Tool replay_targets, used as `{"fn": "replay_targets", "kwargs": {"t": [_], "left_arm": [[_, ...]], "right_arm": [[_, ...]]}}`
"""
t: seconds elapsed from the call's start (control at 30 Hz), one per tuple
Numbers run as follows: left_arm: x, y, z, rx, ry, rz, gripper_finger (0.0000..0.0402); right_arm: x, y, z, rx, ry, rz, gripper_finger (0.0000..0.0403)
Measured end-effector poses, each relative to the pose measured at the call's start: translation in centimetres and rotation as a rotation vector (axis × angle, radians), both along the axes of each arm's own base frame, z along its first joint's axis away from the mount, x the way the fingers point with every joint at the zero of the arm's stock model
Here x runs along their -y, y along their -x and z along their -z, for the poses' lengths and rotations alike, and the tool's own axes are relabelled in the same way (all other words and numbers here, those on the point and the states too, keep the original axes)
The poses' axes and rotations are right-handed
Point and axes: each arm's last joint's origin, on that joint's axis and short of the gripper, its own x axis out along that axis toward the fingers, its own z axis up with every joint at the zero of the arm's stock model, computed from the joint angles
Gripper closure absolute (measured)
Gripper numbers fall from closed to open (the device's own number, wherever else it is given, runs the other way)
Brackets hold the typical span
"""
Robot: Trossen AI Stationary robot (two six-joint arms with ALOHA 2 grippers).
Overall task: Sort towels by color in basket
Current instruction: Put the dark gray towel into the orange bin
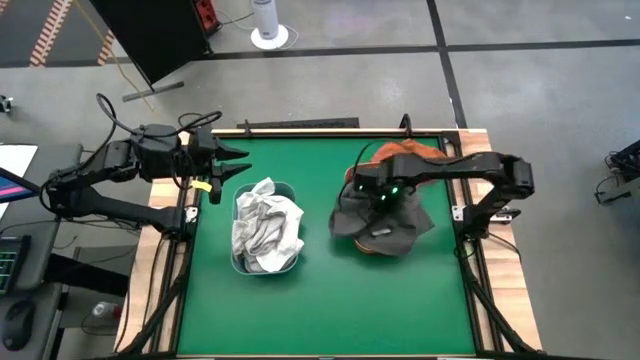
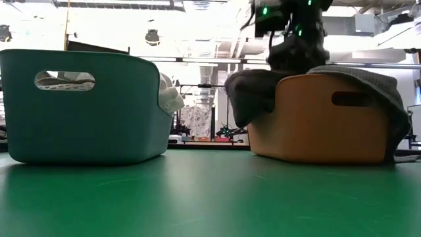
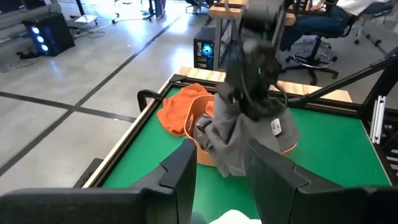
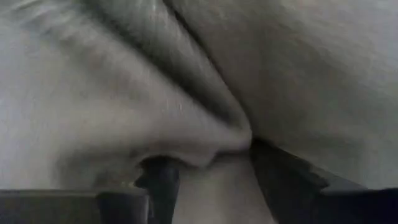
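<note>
my right gripper has its fingers apart, pressed into the dark grey towel draped over the orange basket. the towel hangs over the rim, so it could slide out. my left gripper waits half open.

A dark grey towel lies bunched directly under the right jaws, draped over the orange basket, while white towels fill the teal basket.

The dark grey towel covers most of the orange basket; the right gripper's fingertips are buried in its folds.
</note>
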Motion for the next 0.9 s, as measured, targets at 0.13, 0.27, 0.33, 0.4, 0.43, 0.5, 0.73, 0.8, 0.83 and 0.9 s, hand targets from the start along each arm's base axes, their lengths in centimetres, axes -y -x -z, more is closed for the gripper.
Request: {"fn": "replay_targets", "kwargs": {"t": [0.13, 0.27, 0.33, 0.4, 0.43, 0.5, 0.73, 0.8, 0.83, 0.9], "left_arm": [[0.0, 0.0, 0.0, -0.004, -0.012, 0.004, 0.0276], [0.1, -0.7, 0.2, -0.021, 0.003, 0.045, 0.0276], [0.1, -1.4, 0.6, -0.048, 0.016, 0.067, 0.0276], [0.1, -2.1, 1.1, -0.095, 0.028, 0.091, 0.0276], [0.0, -2.4, 1.4, -0.121, 0.031, 0.095, 0.0276], [0.0, -2.8, 2.0, -0.168, 0.038, 0.095, 0.0276], [-0.1, -3.5, 2.6, -0.223, 0.031, 0.100, 0.0276], [-0.1, -3.6, 2.5, -0.220, 0.019, 0.103, 0.0276], [-0.1, -3.6, 2.5, -0.219, 0.017, 0.104, 0.0276], [-0.1, -3.5, 2.5, -0.220, 0.018, 0.103, 0.0276]], "right_arm": [[0.2, 1.5, -3.7, 0.045, 0.013, -0.005, 0.0149], [0.6, 3.3, -6.0, 0.053, 0.022, 0.021, 0.0143], [0.7, 4.1, -6.7, 0.076, 0.027, 0.032, 0.0143], [0.7, 4.5, -7.5, 0.129, 0.037, 0.039, 0.0143], [0.6, 4.6, -7.8, 0.163, 0.043, 0.044, 0.0143], [0.3, 4.4, -8.5, 0.261, 0.056, 0.044, 0.0143], [-1.4, -0.2, -8.5, 0.532, 0.160, -0.159, 0.0142], [-1.8, -1.6, -7.5, 0.522, 0.182, -0.224, 0.0142], [-1.9, -2.2, -7.1, 0.501, 0.198, -0.243, 0.0142], [-2.0, -3.5, -6.7, 0.465, 0.241, -0.297, 0.0142]]}}
